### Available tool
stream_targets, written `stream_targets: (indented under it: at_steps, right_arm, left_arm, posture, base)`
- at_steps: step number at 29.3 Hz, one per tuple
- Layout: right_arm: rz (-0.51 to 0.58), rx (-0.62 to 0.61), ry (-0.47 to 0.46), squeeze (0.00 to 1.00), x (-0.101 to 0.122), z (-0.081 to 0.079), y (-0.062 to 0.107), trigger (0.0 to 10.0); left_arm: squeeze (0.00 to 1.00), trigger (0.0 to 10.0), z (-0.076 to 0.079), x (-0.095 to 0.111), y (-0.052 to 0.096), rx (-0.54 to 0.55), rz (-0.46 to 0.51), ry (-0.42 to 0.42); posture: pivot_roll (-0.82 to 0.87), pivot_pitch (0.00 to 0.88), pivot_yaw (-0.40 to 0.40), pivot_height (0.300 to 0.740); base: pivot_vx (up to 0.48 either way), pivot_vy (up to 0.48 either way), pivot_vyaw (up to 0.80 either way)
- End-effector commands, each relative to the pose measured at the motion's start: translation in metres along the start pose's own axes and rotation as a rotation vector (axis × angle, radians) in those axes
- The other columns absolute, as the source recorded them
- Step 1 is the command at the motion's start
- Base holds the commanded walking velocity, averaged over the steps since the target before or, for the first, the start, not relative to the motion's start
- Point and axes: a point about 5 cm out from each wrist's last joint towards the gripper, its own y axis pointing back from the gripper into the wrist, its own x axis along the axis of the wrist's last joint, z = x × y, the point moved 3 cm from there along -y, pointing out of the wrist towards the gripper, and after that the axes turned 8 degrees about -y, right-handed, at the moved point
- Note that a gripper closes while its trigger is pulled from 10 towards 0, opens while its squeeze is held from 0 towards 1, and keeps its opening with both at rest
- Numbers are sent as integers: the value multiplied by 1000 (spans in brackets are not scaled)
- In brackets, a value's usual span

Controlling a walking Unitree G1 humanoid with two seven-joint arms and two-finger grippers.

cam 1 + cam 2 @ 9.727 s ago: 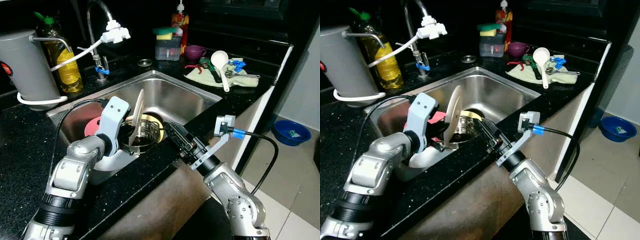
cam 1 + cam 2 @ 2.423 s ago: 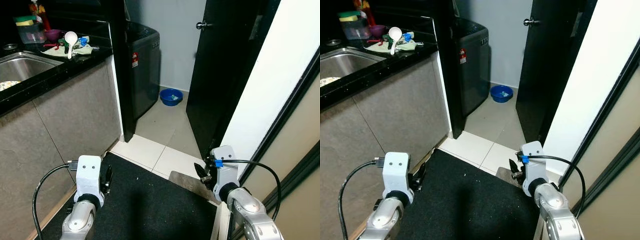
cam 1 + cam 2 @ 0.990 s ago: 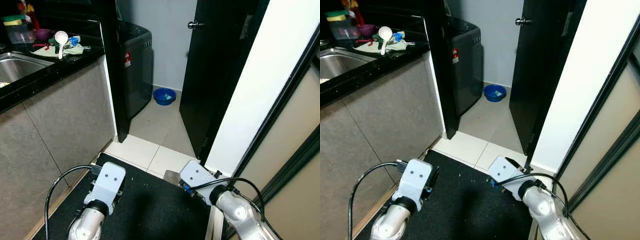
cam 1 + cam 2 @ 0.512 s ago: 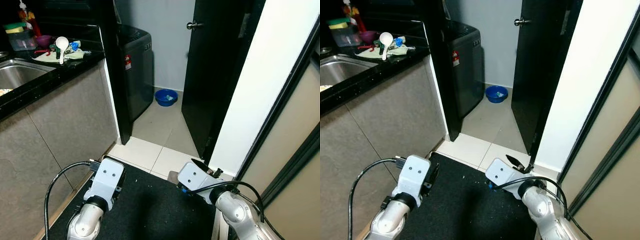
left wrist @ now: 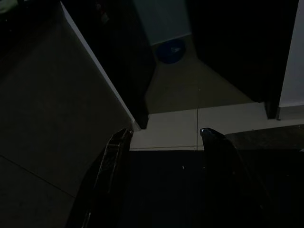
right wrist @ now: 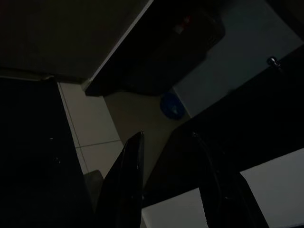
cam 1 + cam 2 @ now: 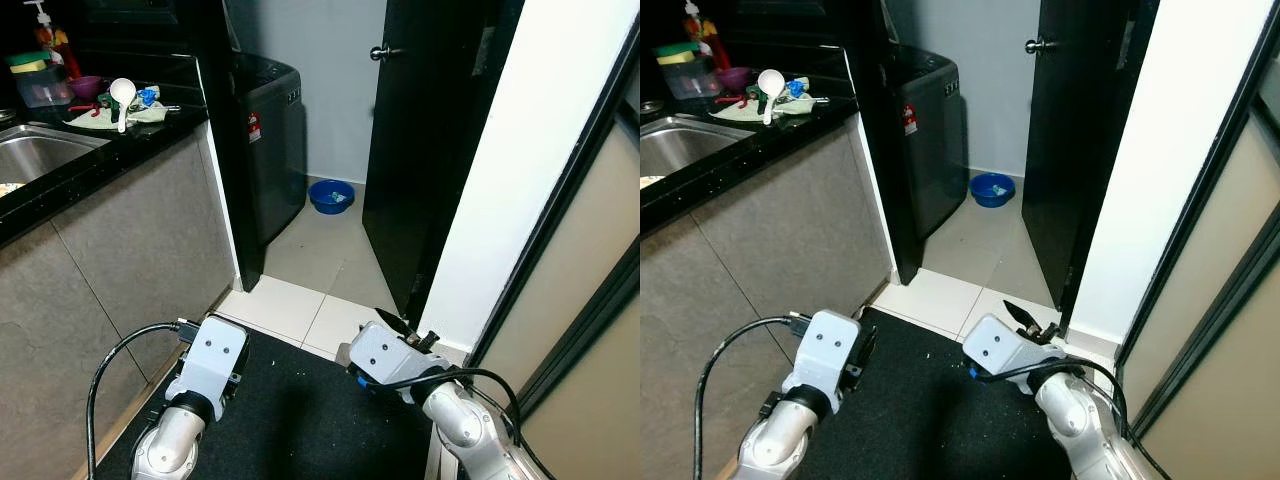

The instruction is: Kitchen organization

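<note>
**Both arms high and empty, away from the counter**

The left gripper hangs high over the black floor mat, its two black fingers spread apart with nothing between them. The right gripper is also high, near the mat's right edge, fingers parted and empty.

Judging by the task, the work lies at the black stone counter, far to the left of both grippers and at about their height. There a white plastic ladle rests on a pale cloth, beside the steel sink. To do this step well, the robot should probably turn left and square up to the counter before reaching with either arm. A blue bowl sits on the far floor tiles.
</note>
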Motion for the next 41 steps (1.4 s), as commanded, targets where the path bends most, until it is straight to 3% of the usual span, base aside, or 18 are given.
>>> stream_targets:
  at_steps: [1, 41]
  right_arm:
    - [4, 6, -14, 0, -1, -4, 0, 10000]
    - [26, -11, -38, 0, -1, -1, -1, 10000]
  left_arm:
    - [0, 10000, -3, -7, 2, -3, -19, -29]
    - [0, 10000, -3, -5, -2, -3, -12, -40]
  posture:
    - [-95, 0, 34, 740]
    - [-97, 0, 15, 740]
  base:
    - [0, 0, 0]
    - [0, 0, 0]
